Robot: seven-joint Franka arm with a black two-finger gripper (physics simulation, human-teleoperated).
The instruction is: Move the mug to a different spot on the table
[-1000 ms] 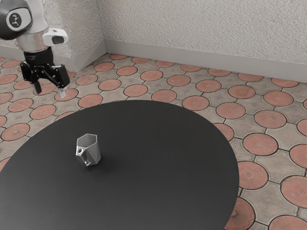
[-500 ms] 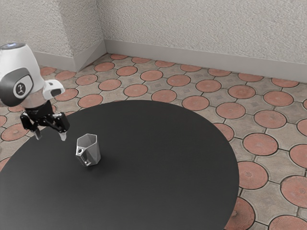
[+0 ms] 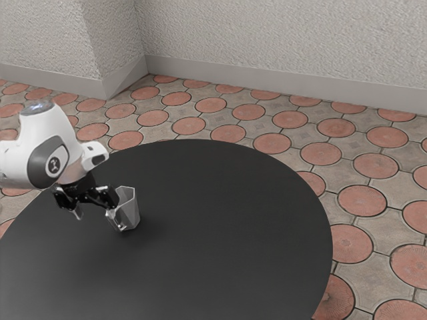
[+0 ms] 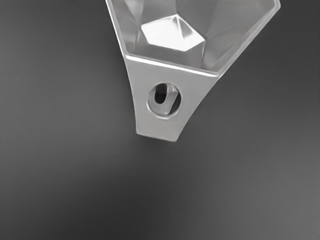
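A grey angular mug (image 3: 129,207) stands upright on the round black table (image 3: 220,220), toward the exterior view's left. My gripper (image 3: 93,212) hangs low over the table just left of the mug, on its handle side. It is open, and one finger is close beside the mug's wall. In the wrist view I look straight down on the mug's open rim (image 4: 200,35) and its flat handle (image 4: 162,107), which has a small hole through it. I cannot tell whether a finger touches the mug.
The dark tabletop (image 4: 60,175) spreads wide to the exterior view's right and toward the front of the mug. Beyond the table's edge lies a red tiled floor (image 3: 287,120), and rough plaster walls (image 3: 267,33) stand behind.
My arm has swung down from high at the upper left to table height. The open gripper now sits right beside the mug. The mug has not moved.
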